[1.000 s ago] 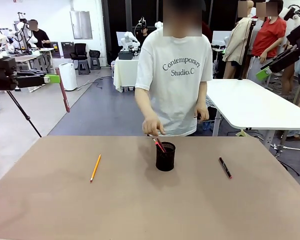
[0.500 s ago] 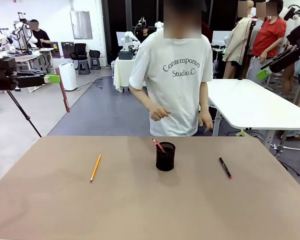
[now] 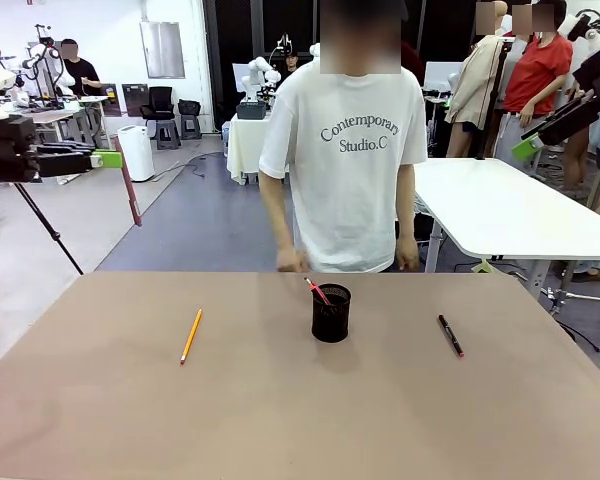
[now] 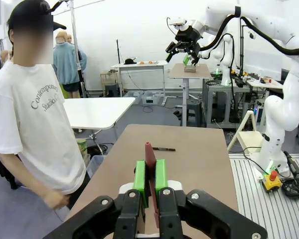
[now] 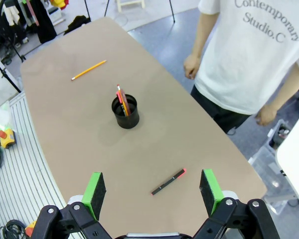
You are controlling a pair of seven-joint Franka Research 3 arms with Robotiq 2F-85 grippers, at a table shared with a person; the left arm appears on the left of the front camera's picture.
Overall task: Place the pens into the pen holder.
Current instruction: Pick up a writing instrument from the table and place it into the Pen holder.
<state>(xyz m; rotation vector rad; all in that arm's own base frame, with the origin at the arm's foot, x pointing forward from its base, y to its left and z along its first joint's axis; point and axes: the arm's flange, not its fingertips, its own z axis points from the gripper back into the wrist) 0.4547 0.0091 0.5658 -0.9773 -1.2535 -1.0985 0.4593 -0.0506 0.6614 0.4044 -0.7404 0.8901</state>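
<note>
- Standing near the middle of the table [image 3: 100,420], the black mesh pen holder [image 3: 331,315] already has a red-tipped stick [image 3: 317,291] leaning out of its rim. The right wrist view hints at a second, yellowish one beside it, but I cannot tell for sure.
- The left gripper [image 3: 108,158] is raised off the table's left side, well apart from the holder. Its green pads [image 4: 139,174] are pressed onto a dark red-brown pen [image 4: 149,152], which hangs down from the pinch in the front view.
- The right gripper [image 5: 152,190] is high over the right side, looking down at the table. Its fingers are spread wide with nothing between them.
- The orange-yellow pencil [image 3: 191,335] lies flat on the table, left of the holder and well apart from it.
- The black pen [image 3: 450,335] with the red tip lies flat to the right of the holder, also well apart.
- The person [image 3: 345,150] stands at the far edge with hands low by the table edge, touching none of the pens.
- As a judgement, the task is partway along: something is in the holder, one pen is picked up but not delivered, and two lie untouched.
- What seems left is to carry the red-brown pen over the holder and let it drop in upright, then fetch the pencil and the black pen in turn. The free right gripper looks better placed for the black pen.
</note>
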